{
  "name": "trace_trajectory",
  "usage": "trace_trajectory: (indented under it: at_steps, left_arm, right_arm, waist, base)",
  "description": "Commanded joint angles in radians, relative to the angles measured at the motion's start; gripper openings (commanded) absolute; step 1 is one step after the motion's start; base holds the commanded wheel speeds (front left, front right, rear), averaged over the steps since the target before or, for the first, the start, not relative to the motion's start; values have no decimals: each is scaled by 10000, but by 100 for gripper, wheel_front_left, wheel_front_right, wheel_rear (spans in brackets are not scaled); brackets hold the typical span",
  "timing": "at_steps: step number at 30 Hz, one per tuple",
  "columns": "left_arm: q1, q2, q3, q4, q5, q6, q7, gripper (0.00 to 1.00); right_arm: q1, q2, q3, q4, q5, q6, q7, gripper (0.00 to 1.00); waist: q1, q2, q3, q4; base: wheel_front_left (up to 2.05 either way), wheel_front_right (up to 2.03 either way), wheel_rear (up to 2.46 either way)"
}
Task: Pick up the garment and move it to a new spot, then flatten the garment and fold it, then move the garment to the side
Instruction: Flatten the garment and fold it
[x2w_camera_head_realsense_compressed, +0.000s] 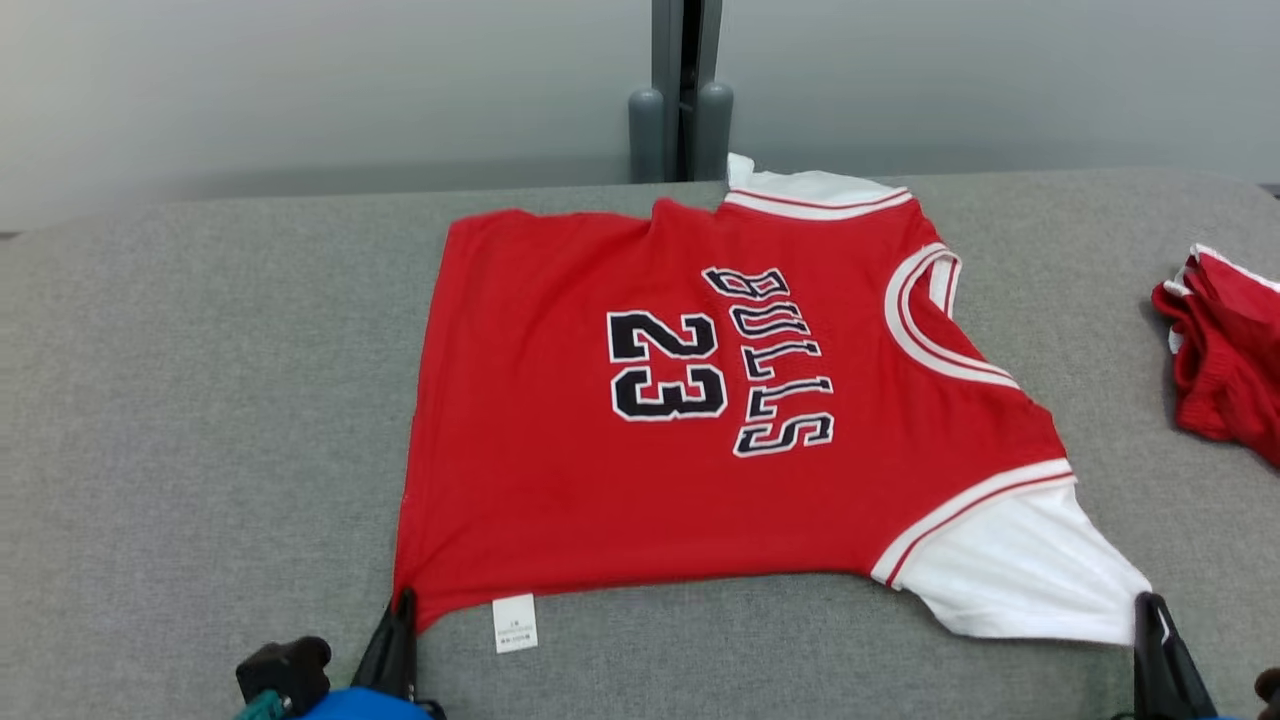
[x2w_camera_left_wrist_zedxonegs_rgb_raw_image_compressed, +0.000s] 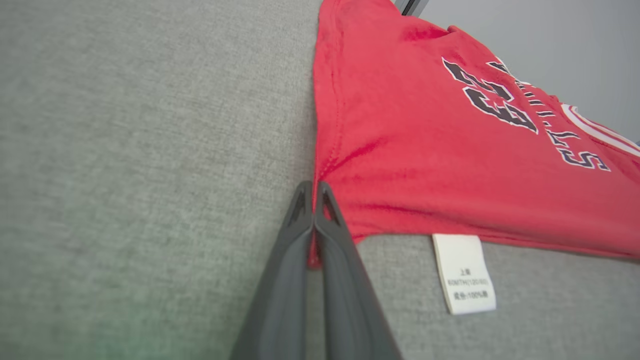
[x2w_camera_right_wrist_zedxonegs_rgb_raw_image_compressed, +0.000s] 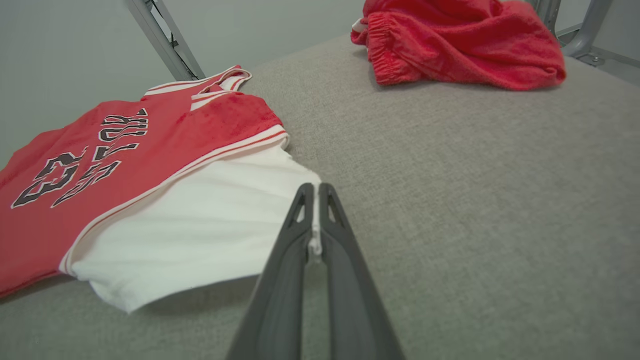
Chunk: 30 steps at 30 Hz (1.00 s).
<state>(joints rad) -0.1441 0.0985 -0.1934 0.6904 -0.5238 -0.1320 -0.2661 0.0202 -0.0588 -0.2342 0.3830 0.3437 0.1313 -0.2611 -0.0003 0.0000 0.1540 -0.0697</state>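
Note:
A red jersey with white sleeves, "BULLS" and "23" lies spread flat on the grey table, neck toward the right. My left gripper is shut on the jersey's near-left hem corner, red cloth pinched between its fingers. A white care label sticks out from the hem beside it. My right gripper is shut on the tip of the near white sleeve, with white cloth showing between its fingers.
A second red garment, bunched up, lies at the table's right edge, also seen as a crumpled heap in the right wrist view. A grey post stands behind the table's far edge. Bare grey surface lies left of the jersey.

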Motion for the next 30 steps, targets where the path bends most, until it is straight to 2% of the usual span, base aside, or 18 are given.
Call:
trace_trajectory:
  at_steps: [1, 7, 10, 13, 22, 30]
  left_arm:
    - [512, -18, 106, -31, 209, 24, 34, 0]
    - [1535, -257, 321, -609, 639, 26, 30, 0]
    - [1777, -349, 418, -1176, 739, 26, 18, 0]
    - [1810, -416, 120, -1694, 848, 26, 18, 0]
    - [537, -459, -220, -3004, 568, 23, 17, 0]
    - [-1109, -463, -114, -2876, 553, 24, 17, 0]
  right_arm:
    - [456, -4, -9, 41, -100, -10, -48, 0]
    - [1538, 37, 80, -2, 36, -10, -49, 0]
    - [1708, 49, 88, -272, 204, -10, -49, 0]
    - [1598, 63, 179, -684, 351, -9, -47, 0]
    - [76, 69, 334, -1594, 469, -6, -46, 0]
    - [-2321, -335, 352, -1040, 151, -6, -46, 0]
  waist:
    - [3, 0, -242, 25]
    - [3, 0, -734, 292]
    - [3, 0, -800, 350]
    - [3, 0, -787, 392]
    - [3, 0, -265, 516]
    - [3, 0, 748, 613]
  base:
    - [0, 0, 0]
    - [0, 0, 0]
    - [0, 0, 0]
    - [0, 0, 0]
    - [0, 0, 0]
    - [0, 0, 0]
